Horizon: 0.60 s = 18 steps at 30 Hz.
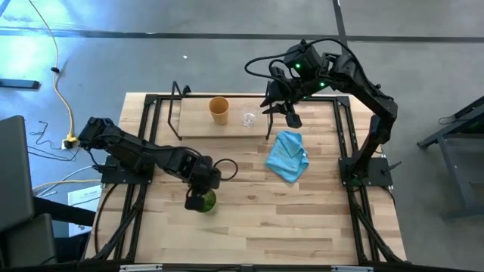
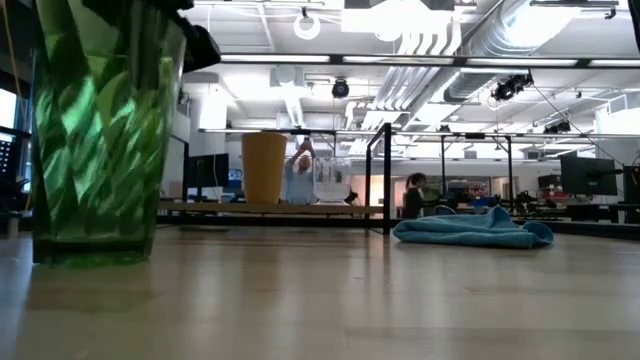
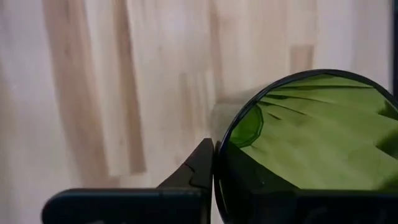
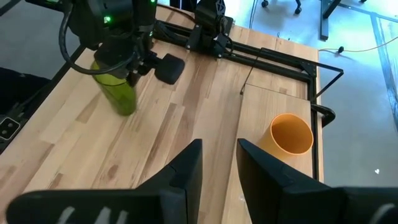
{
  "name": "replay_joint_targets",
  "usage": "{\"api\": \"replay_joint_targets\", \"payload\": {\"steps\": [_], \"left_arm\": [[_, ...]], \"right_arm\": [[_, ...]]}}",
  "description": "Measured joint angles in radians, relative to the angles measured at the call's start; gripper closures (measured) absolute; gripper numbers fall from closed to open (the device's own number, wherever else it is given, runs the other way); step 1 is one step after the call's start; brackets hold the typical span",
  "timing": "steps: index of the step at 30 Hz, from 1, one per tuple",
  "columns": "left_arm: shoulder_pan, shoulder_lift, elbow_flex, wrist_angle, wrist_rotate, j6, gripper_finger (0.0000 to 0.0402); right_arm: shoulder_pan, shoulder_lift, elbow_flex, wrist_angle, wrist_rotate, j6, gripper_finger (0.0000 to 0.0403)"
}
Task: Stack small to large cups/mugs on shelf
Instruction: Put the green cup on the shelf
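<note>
A tall translucent green cup (image 1: 204, 202) stands upright on its base on the tabletop, left of centre; it also fills the left of the low view (image 2: 100, 140). My left gripper (image 1: 200, 187) reaches down onto it from above and is shut on it. An orange-tan cup (image 1: 218, 110) and a small clear glass cup (image 1: 249, 119) stand on the shelf (image 1: 198, 125), a low wooden board at the far side. My right gripper (image 4: 217, 168) hangs open in the air over the shelf's right end, holding nothing. My left gripper has the green cup's rim (image 3: 219, 155) pinched through the wall, one finger (image 3: 198, 171) outside the cup and the other inside it. The fingers come steeply from above, pointing down. The cup stands upright with its base (image 2: 95, 255) on the table.
A light blue cloth (image 1: 288, 156) lies crumpled on the table right of centre, in front of the shelf's right end. Black rod uprights (image 1: 266, 121) stand at the shelf's ends, and black frame rails (image 1: 344, 136) run along the table's sides. Bare wood lies near the front edge.
</note>
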Motion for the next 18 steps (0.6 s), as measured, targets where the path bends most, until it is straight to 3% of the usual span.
{"api": "replay_joint_targets", "payload": {"steps": [12, 18], "left_arm": [[0.119, -0.008, 0.143, -0.241, -0.053, 0.04, 0.0399], [0.221, -0.014, 0.174, -0.286, -0.053, 0.106, 0.04]], "right_arm": [[0.0, 0.0, 0.0, -0.015, 0.0, 0.0, 0.0311], [0.0, 0.0, 0.0, -0.042, 0.0, 0.0, 0.0311]]}}
